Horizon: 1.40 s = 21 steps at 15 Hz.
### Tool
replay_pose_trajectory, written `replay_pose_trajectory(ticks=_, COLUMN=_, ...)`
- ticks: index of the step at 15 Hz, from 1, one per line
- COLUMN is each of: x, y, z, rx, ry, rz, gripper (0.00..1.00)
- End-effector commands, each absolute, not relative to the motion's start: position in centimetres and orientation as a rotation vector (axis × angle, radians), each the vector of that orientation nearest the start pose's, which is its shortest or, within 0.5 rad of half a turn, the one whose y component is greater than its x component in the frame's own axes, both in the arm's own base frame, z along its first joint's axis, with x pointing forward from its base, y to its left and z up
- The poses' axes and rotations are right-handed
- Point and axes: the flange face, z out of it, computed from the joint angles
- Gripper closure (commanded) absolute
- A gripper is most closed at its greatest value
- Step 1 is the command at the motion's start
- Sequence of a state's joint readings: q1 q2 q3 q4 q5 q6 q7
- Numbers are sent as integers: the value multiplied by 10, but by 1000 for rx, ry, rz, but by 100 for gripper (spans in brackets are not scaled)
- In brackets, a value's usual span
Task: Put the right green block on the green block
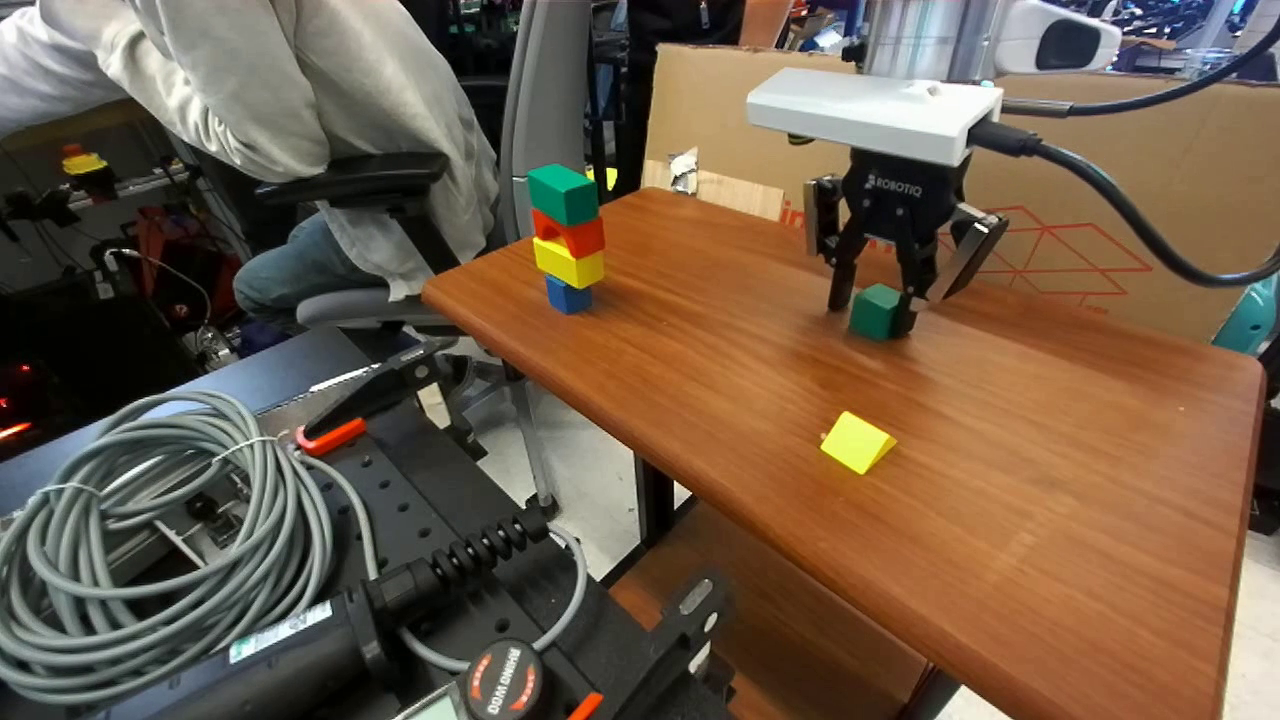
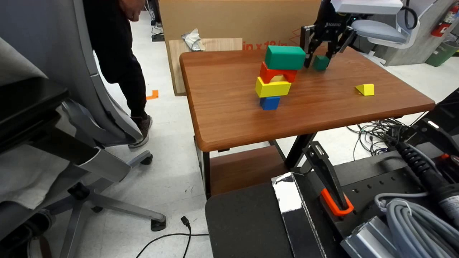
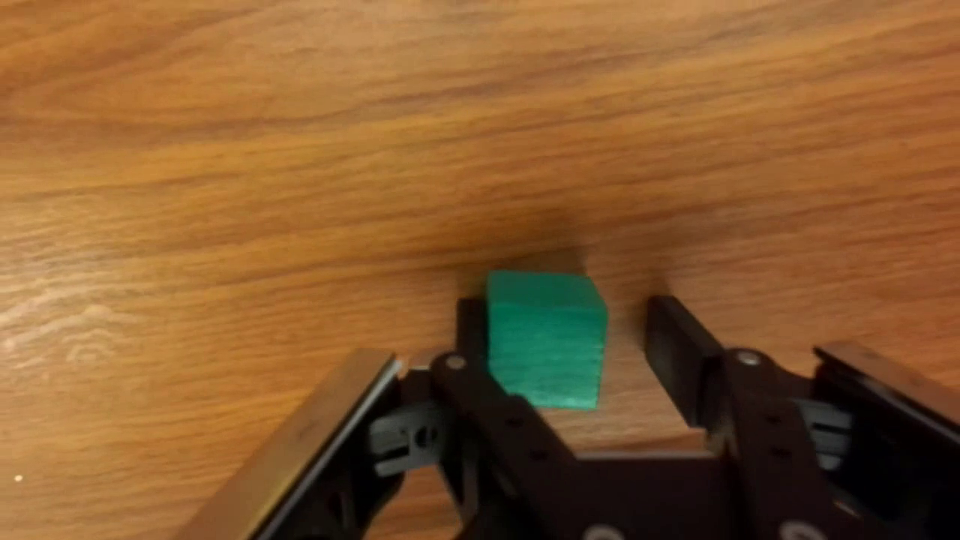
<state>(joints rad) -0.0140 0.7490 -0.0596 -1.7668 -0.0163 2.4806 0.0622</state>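
Observation:
The right green block [image 1: 873, 312] is a small dull green cube resting on the wooden table. It also shows in an exterior view [image 2: 320, 63] and in the wrist view [image 3: 546, 345]. My gripper [image 1: 870, 306] is low over the table with its fingers on either side of this cube. In the wrist view the gripper [image 3: 568, 330] is open. The left finger is against or very near the cube, and a gap shows on the right. The green block [image 1: 563, 195] is a longer box on top of a stack, also in an exterior view [image 2: 285, 57]; it is out of the wrist view.
Under the green block are a red arch [image 1: 572, 236], a yellow block [image 1: 568, 263] and a blue block [image 1: 568, 296] at the bottom, near the table's end. A yellow wedge [image 1: 857, 443] lies on the table. A cardboard sheet [image 1: 1080, 180] stands behind the table [image 1: 1040, 480].

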Motion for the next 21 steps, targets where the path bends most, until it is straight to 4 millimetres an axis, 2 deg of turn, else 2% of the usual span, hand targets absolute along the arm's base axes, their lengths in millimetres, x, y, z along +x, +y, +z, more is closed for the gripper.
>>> replay_pose_trajectory(ticks=1, x=650, y=-48, z=147, rx=-3187, ry=211, rz=123, gripper=73)
replay_pose_trajectory(ticks=3, x=640, y=-50, z=158, rx=-3171, ry=176, rz=115, gripper=89)
replay_pose_trajectory(ticks=6, x=624, y=-48, z=183, rx=-3176, ry=114, rz=62, gripper=91)
replay_pose_trajectory(ticks=9, x=608, y=-34, z=216, rx=-3191, ry=80, rz=-3, gripper=91)
replay_pose_trajectory(ticks=11, x=599, y=-18, z=238, rx=-3187, ry=94, rz=-11, gripper=91)
replay_pose_trajectory(ticks=14, x=591, y=15, z=261, rx=-3179, ry=119, rz=-17, gripper=91)
replay_pose_trajectory(ticks=21, x=567, y=90, z=290, rx=-3149, ry=140, rz=58, gripper=91)
